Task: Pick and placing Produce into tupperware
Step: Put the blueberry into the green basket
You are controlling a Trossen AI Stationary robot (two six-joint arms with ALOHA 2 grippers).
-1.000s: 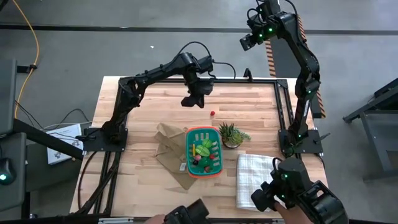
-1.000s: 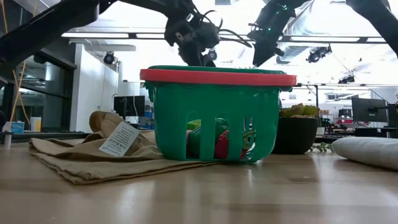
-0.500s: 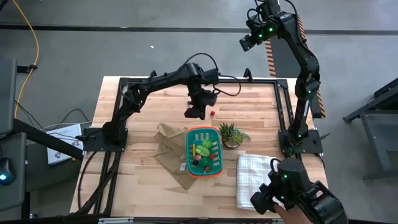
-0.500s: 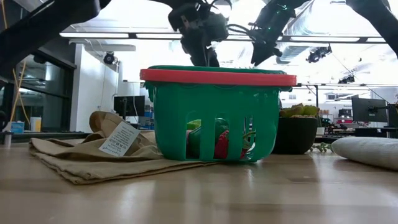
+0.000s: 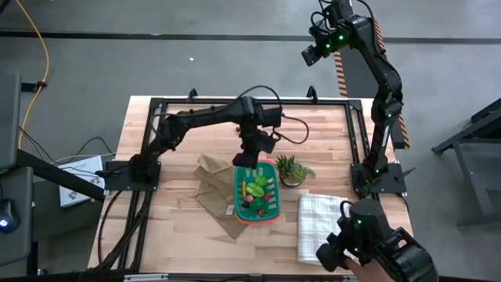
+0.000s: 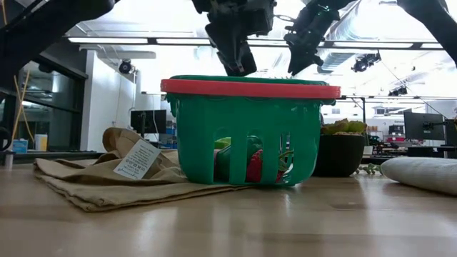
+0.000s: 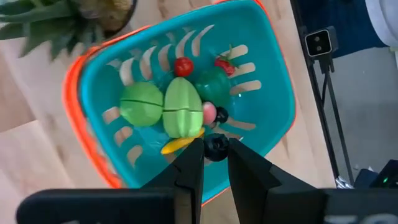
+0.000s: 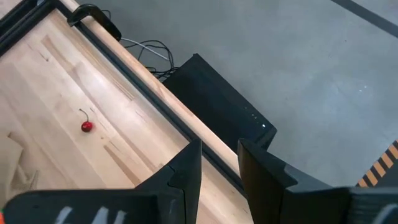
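A: Table status? What's changed?

B: Left arm has swung in from the far side of the table over the last second. Left gripper now hangs over the far end of the tupperware, fingers narrow and pinched on a dark berry. So this is the drop step: berry is over the basket, not yet let go.

A: Right arm?

B: Parked high off the table's far right corner. Right gripper is partly open, nothing in it.

A: What's already in the basket?

B: Two green halves, a yellow piece, a small red ball, a strawberry-like piece, a pink bit. Mostly loaded, I'd say.

A: Anything left out?

B: One cherry, on bare wood beyond the basket, well apart from it. Likely the next pick.

A: Obstructions?

B: Brown cloth lies touching the basket on the left. Potted plant sits just beside it on the right; its leaves are near the rim. Checked cloth is further right, no issue. Release looks clear from above.
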